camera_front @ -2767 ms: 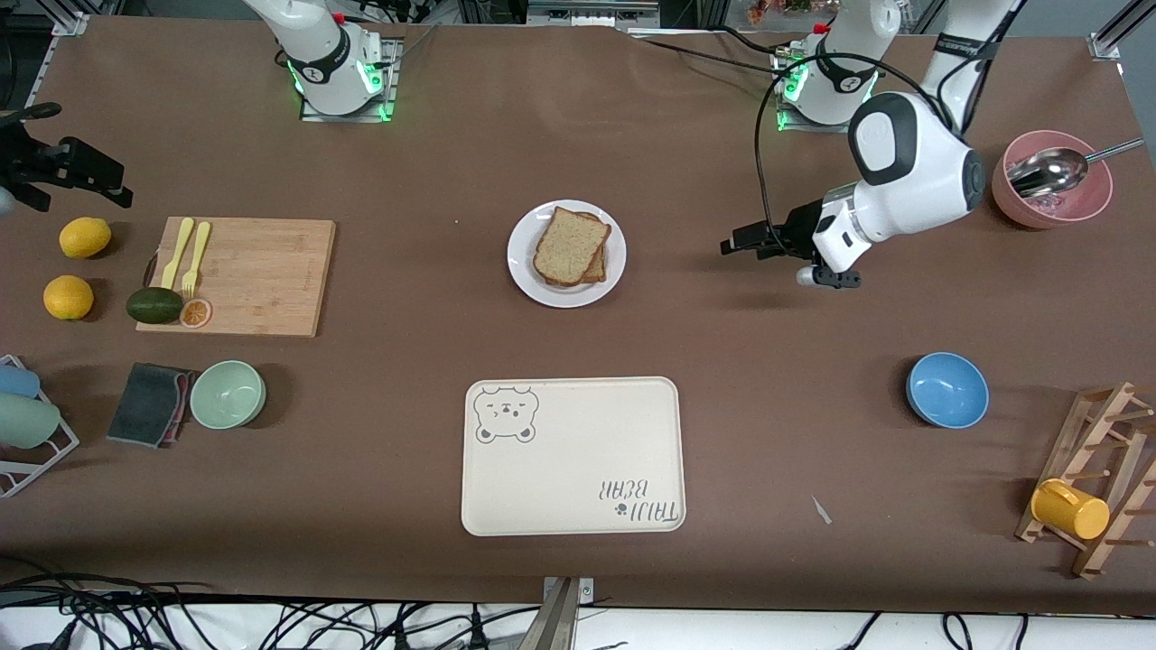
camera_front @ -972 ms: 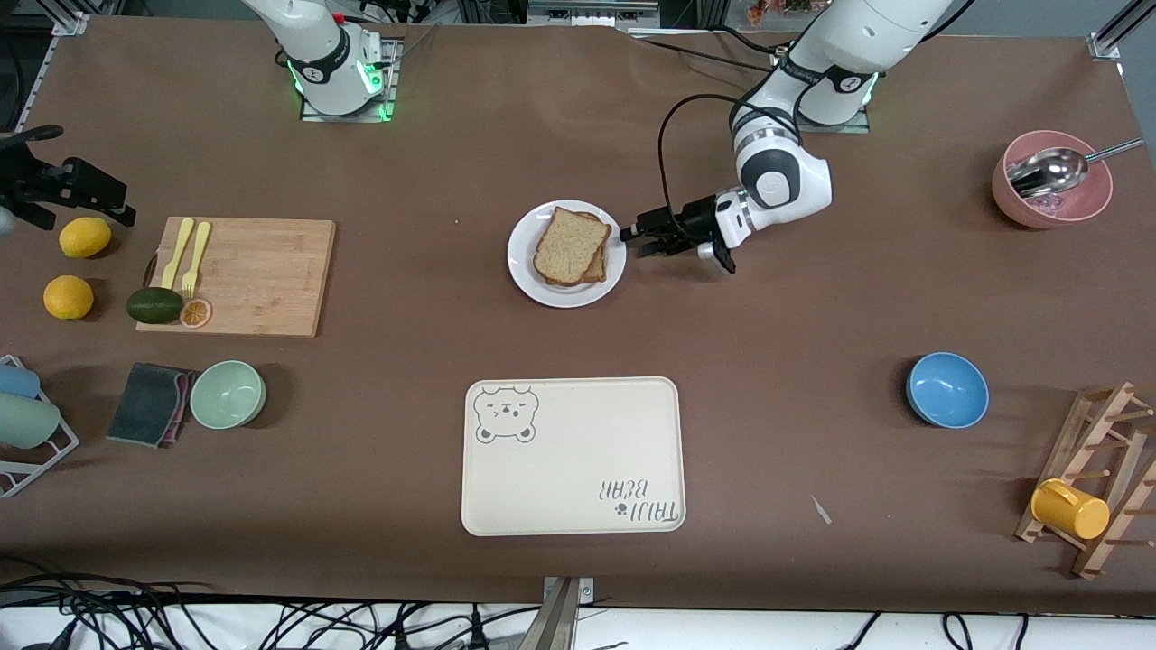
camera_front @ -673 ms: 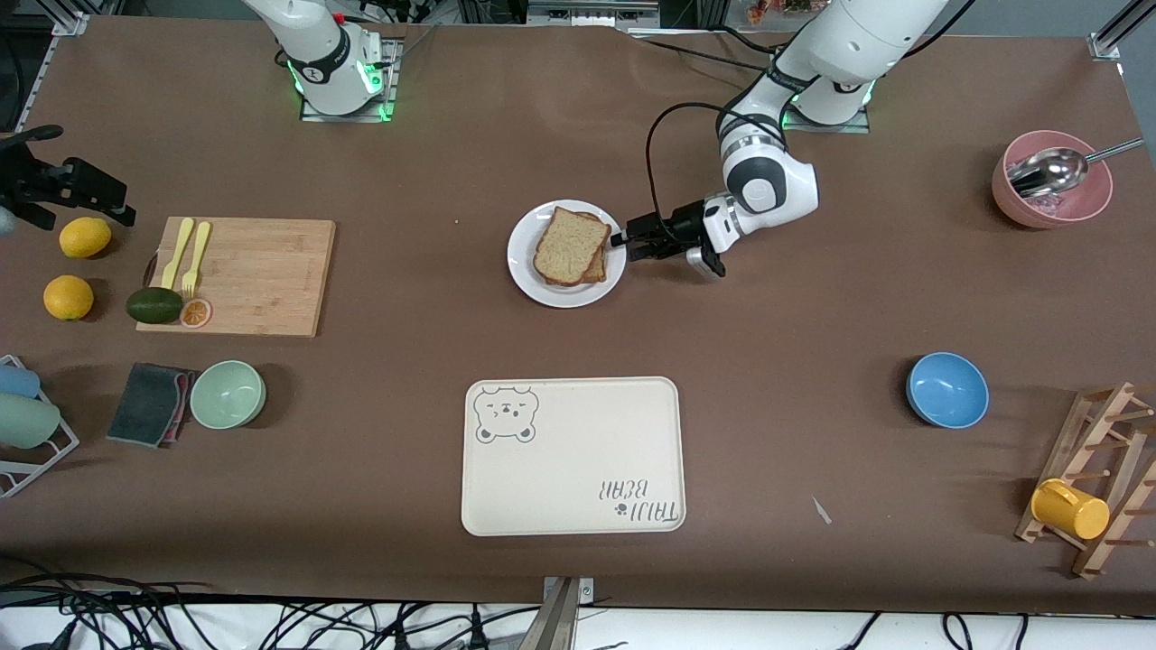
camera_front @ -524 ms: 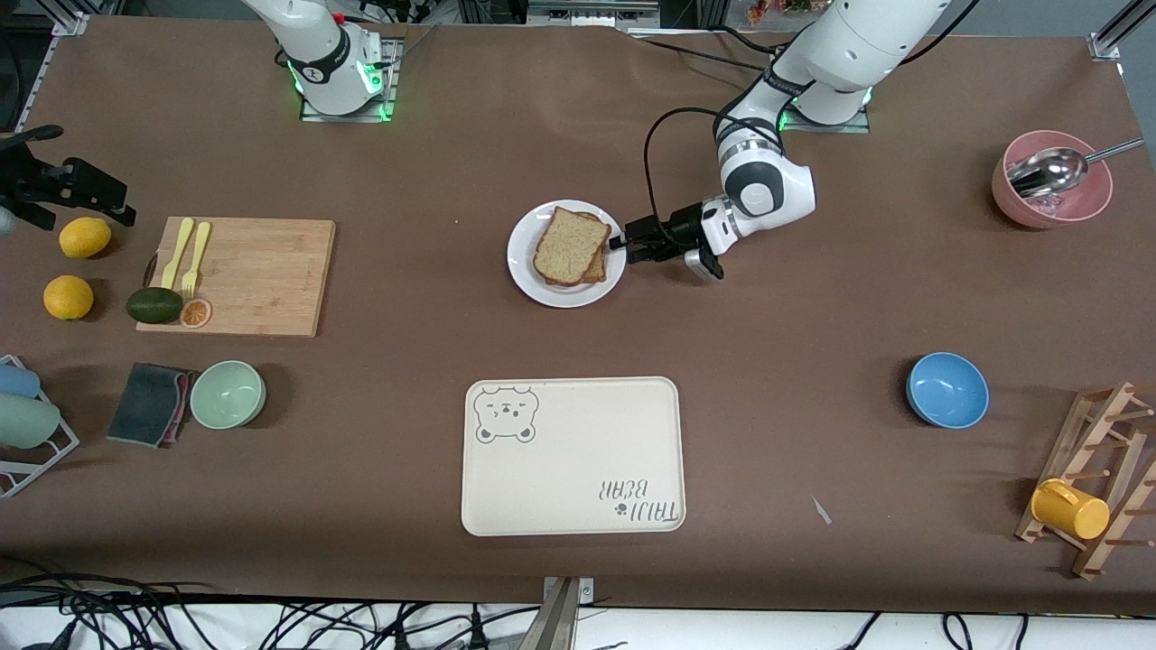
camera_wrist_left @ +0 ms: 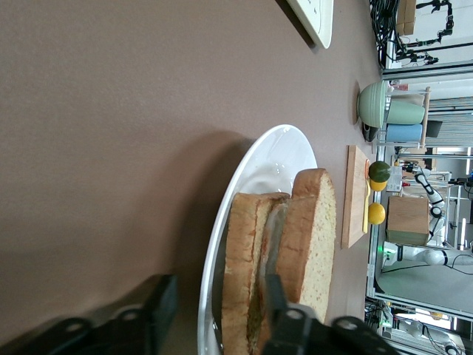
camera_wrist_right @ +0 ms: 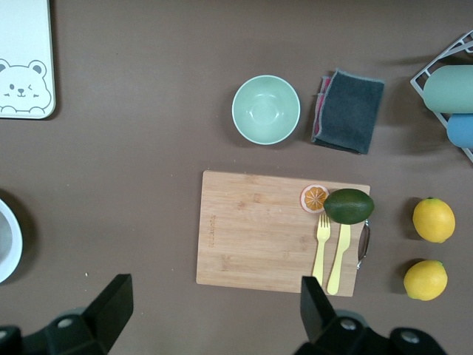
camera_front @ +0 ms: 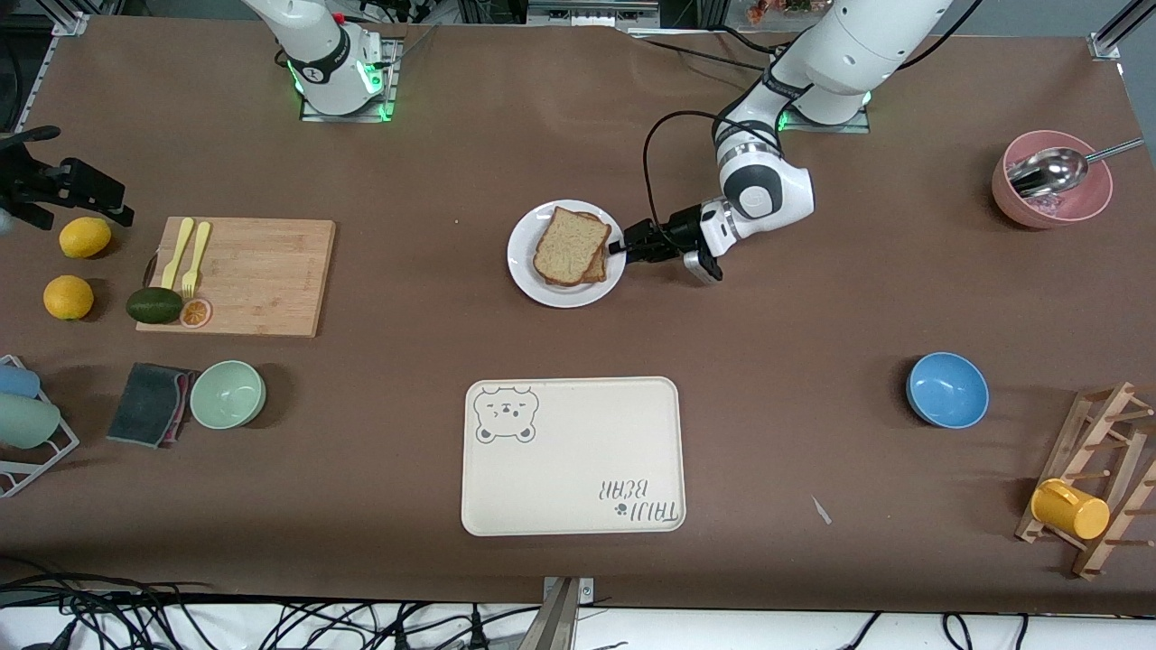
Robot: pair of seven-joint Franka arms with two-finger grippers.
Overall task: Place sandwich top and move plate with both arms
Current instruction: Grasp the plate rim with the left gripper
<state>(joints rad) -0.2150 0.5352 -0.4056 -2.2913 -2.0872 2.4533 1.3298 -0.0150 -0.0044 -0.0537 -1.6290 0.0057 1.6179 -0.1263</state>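
Straddling the plate [camera_front: 567, 291] rim, left pincer [camera_front: 619, 247] part-open, tray [camera_front: 573, 456] nearer camera, right pincer [camera_wrist_right: 211, 305] open above cutting board [camera_wrist_right: 275, 229]

My matt black plastic fingers [camera_wrist_left: 284, 325] straddle a glossy white plate [camera_wrist_left: 260, 166]; its bread [camera_wrist_left: 310, 244] looks coarse and porous, the tabletop [camera_wrist_left: 111, 111] matt brown, the cutting board [camera_wrist_right: 266, 233] wooden.
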